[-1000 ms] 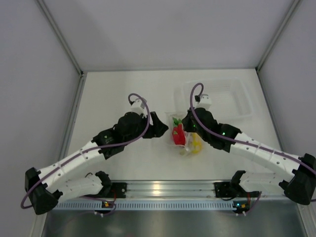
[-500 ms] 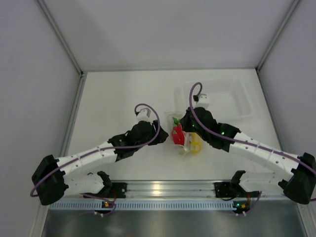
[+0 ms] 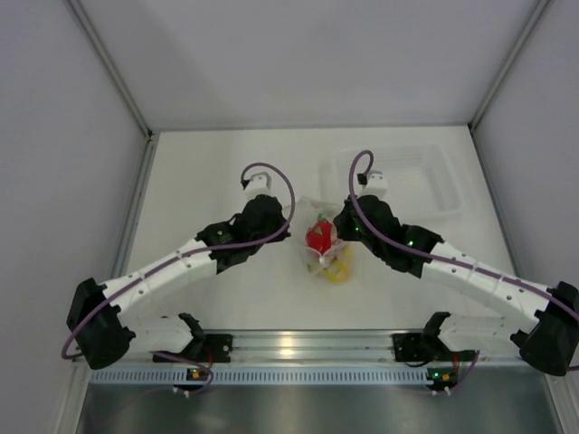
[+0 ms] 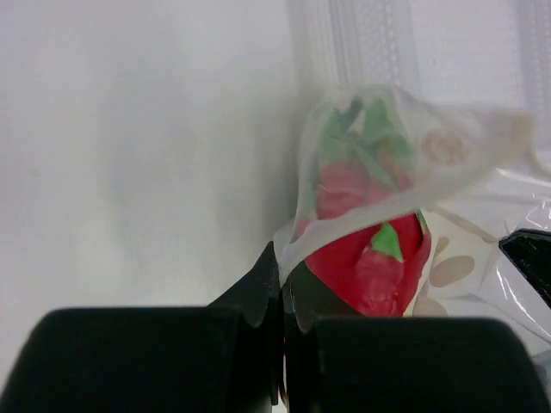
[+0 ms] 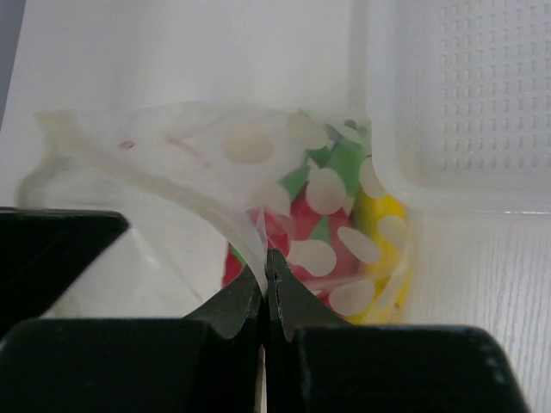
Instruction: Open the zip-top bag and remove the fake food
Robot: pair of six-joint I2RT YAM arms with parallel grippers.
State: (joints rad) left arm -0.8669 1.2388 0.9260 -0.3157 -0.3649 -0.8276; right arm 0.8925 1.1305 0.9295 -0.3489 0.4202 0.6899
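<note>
At the middle of the bench (image 3: 208,172), between the two arms, the zip-top bag (image 3: 306,217) sits with the fake food (image 3: 324,253) inside it: a red strawberry (image 3: 317,237) with a green top, and a yellow banana bunch (image 3: 339,268) toward the near side. The left claw (image 4: 281,274) is pinched tight on a lip of the bag's film at its left side. The right claw (image 5: 265,277) is pinched just as tight on the film at the opposite side. The step in hand looks like the pull that parts the zip. To do it well, I judge the two claws should draw straight apart, slowly and level, with the grips kept near the strip so the force goes into the seal rather than stretching the soft film. A fast tug could let the thin plastic slip out of either pinch, or lift the whole pouch and spill the toys. Whether each claw has hold of only one layer cannot be told from the wrist views. The clear tray (image 3: 448,185) lies just behind and to the right of the right claw, its near-left corner close to the bag, so the right arm has little room that way. To the left the bench runs open to the side wall (image 3: 63,181), giving the left arm the longer free path.
</note>
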